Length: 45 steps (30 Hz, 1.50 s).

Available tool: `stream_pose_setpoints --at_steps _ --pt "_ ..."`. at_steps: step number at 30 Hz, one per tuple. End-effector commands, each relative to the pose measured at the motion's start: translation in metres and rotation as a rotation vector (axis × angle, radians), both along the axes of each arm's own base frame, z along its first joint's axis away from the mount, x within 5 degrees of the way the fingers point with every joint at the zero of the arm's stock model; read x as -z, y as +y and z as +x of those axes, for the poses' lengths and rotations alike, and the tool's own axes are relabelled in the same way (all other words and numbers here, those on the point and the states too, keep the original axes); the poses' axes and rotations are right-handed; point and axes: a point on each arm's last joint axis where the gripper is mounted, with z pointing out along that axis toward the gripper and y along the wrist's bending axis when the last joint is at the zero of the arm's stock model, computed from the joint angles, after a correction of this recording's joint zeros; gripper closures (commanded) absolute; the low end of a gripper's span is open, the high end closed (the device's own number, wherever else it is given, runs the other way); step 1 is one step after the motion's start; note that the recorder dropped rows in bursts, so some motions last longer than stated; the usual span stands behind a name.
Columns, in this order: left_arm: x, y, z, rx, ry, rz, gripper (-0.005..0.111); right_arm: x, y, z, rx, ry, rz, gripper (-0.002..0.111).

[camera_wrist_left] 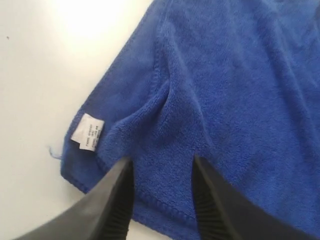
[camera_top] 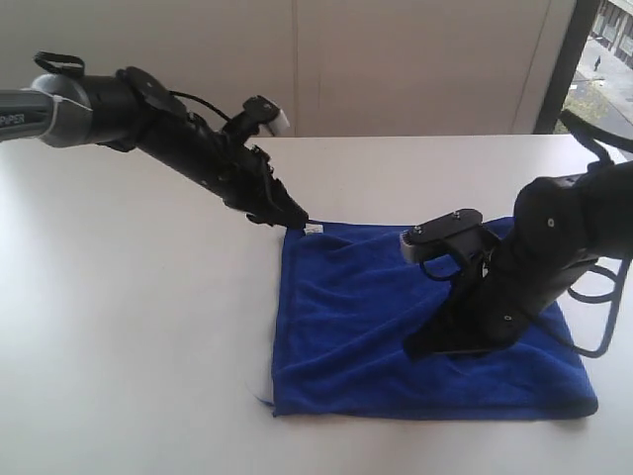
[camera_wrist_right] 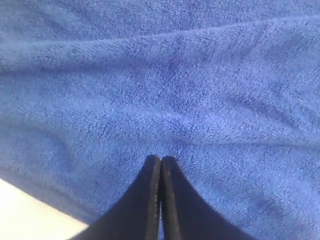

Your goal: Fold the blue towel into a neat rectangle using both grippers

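Nearest us, the blue towel (camera_top: 346, 327) lies rumpled on a smooth white table (camera_top: 138, 327), its pile soft and fuzzy. The right gripper (camera_wrist_right: 161, 160) holds its tips just above the cloth, fingers pressed together. Farther back, the left gripper (camera_wrist_left: 162, 160) sits at the far corner, fingers spread either side of a raised crease, beside a small white label (camera_wrist_left: 87, 132). Behind, we see a pale wall (camera_top: 396, 59) and a window (camera_top: 603, 49).

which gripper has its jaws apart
The left gripper, at the blue towel's labelled corner; the right gripper's jaws are pressed together.
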Motion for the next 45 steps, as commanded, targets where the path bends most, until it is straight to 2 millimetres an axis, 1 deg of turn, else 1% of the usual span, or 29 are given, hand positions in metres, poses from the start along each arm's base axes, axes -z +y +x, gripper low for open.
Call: stream_pose_setpoints --at_steps 1,4,8,13,16,20,22,28,33,39,45 --pt "-0.011 0.01 0.008 0.068 0.002 -0.085 0.063 0.009 -0.002 -0.003 0.006 -0.01 -0.005 0.108" --pt "-0.002 0.006 0.008 0.086 -0.026 -0.054 0.063 0.021 -0.002 -0.004 -0.003 0.025 -0.018 0.108" --pt "0.011 0.001 0.014 0.047 -0.043 -0.036 0.063 0.033 -0.002 -0.003 -0.003 0.06 -0.027 0.108" --pt "0.03 0.0 0.017 0.051 -0.026 -0.023 0.063 0.037 -0.001 -0.004 -0.006 0.085 -0.033 0.108" --pt "0.039 0.0 0.019 0.037 -0.027 -0.013 0.063 0.039 0.004 -0.007 -0.027 0.09 -0.035 0.108" --pt "0.043 0.001 0.022 0.027 -0.055 -0.004 0.063 0.045 0.014 -0.017 -0.071 0.111 -0.046 0.108" --pt "0.043 -0.003 0.022 0.036 -0.081 0.003 0.063 0.048 0.016 -0.021 -0.079 0.112 -0.047 0.108" --pt "0.051 -0.018 0.023 0.012 -0.168 0.035 0.063 0.05 0.016 -0.025 -0.084 0.13 -0.052 0.108" --pt "0.051 -0.026 0.023 0.005 -0.217 0.042 0.062 0.051 0.015 -0.028 -0.086 0.159 -0.059 0.108" --pt "0.05 -0.024 0.027 -0.024 -0.254 0.053 0.062 0.058 0.012 -0.038 -0.085 0.187 -0.068 0.108" --pt "0.051 -0.025 0.024 0.014 -0.241 0.05 0.062 0.059 0.012 -0.038 -0.082 0.173 -0.065 0.108"
